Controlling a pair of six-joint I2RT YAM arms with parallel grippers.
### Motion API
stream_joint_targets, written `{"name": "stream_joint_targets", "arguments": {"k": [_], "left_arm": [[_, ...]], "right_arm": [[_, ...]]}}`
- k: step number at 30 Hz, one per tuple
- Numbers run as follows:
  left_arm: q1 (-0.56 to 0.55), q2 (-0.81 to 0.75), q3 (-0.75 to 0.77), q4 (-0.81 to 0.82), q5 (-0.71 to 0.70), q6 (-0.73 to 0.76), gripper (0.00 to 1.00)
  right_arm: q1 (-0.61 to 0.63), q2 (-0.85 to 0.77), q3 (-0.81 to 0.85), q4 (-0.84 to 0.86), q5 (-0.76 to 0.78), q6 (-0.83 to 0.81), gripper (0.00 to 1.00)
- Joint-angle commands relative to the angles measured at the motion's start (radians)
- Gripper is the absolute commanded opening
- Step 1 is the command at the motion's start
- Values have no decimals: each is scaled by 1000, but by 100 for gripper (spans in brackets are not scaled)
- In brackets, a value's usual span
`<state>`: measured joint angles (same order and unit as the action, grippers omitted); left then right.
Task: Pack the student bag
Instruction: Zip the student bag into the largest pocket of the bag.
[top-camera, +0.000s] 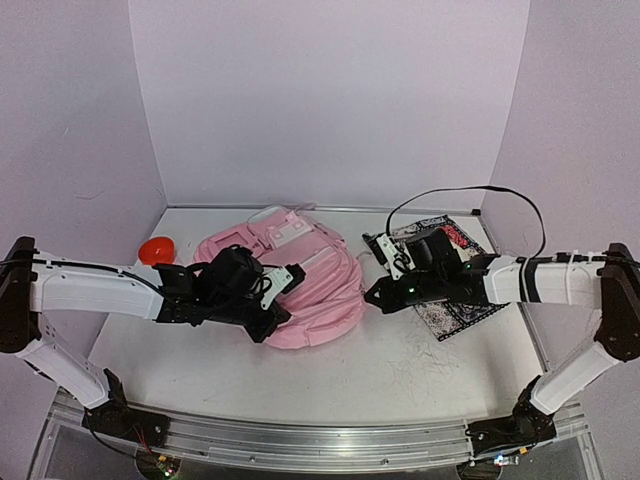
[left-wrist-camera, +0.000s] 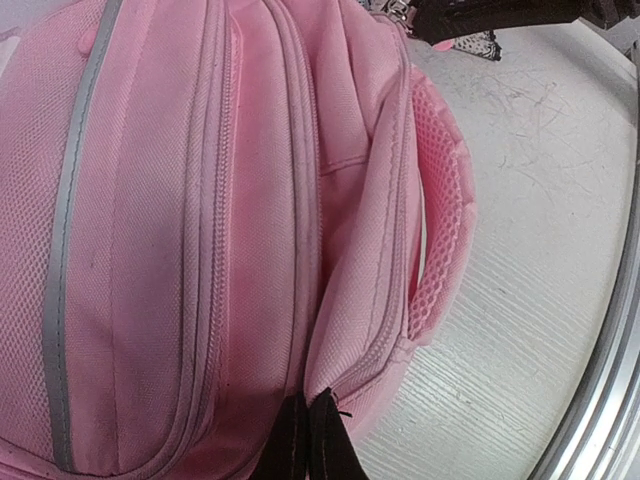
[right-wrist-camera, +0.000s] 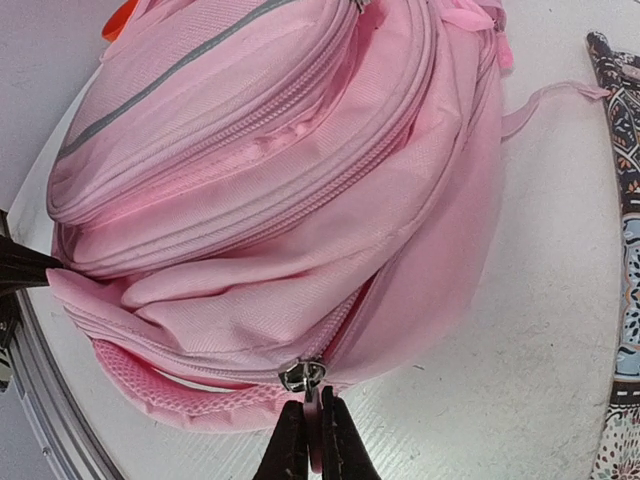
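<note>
The student bag (top-camera: 310, 290) is a pink fabric backpack lying at the table's middle. It fills most of the left wrist view (left-wrist-camera: 200, 200) and most of the right wrist view (right-wrist-camera: 300, 200). My left gripper (top-camera: 266, 326) is at its near left corner, shut (left-wrist-camera: 310, 440) on a fold of pink fabric beside a zip seam. My right gripper (top-camera: 372, 297) is at the bag's right edge, shut (right-wrist-camera: 310, 445) on the pink zip pull that hangs from the metal slider (right-wrist-camera: 303, 375). A narrow gap shows along the zip, up and right of the slider.
An orange-red round thing (top-camera: 157, 250) lies left of the bag by the left wall. A patterned cloth (top-camera: 455, 305) lies under my right arm, with its edge (right-wrist-camera: 625, 250) in the right wrist view. White table (top-camera: 400, 370) lies in front.
</note>
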<state>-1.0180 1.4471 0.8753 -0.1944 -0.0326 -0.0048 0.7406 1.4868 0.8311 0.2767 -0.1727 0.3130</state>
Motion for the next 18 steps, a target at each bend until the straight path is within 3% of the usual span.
{"name": "stream_joint_targets", "arguments": {"k": [1, 6, 12, 18], "left_arm": [[27, -46, -25, -163, -138, -95, 0], [42, -21, -22, -161, -242, -133, 0], [85, 8, 12, -126, -299, -142, 7], [122, -16, 24, -114, -273, -190, 28]], "right_arm": [[-61, -31, 50, -120, 10, -39, 0], [16, -76, -5, -122, -77, -13, 0], [216, -26, -2, -105, -133, 65, 0], [308, 97, 78, 55, -131, 158, 0]]}}
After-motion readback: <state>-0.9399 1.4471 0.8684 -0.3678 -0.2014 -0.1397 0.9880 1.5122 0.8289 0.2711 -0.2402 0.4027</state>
